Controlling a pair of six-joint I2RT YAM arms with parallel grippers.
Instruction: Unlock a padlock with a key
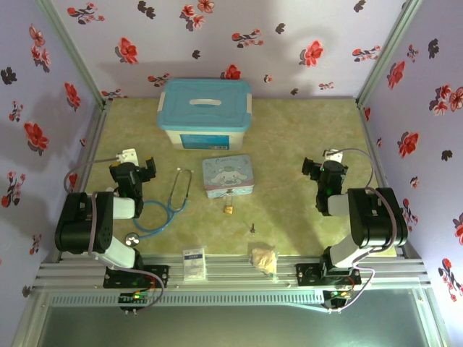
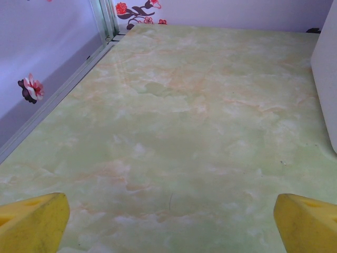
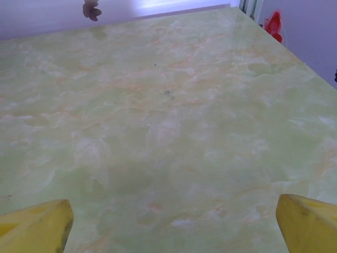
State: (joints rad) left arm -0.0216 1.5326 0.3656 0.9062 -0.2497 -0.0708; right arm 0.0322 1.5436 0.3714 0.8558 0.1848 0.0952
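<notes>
The padlock (image 1: 228, 209) is seen mid-table (image 1: 304, 231), just at 6 o'clock of the cartoon tin (image 1: 228, 176); the key (image 1: 252, 227) is laid near it at 4 o'clock, not touching. The left gripper (image 2: 168, 219) and right gripper (image 3: 174, 221) are held spread wide, nothing gripped

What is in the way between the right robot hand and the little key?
Nothing I can see. Just table lies between the right gripper and the key; the padlock sits further left.
</notes>
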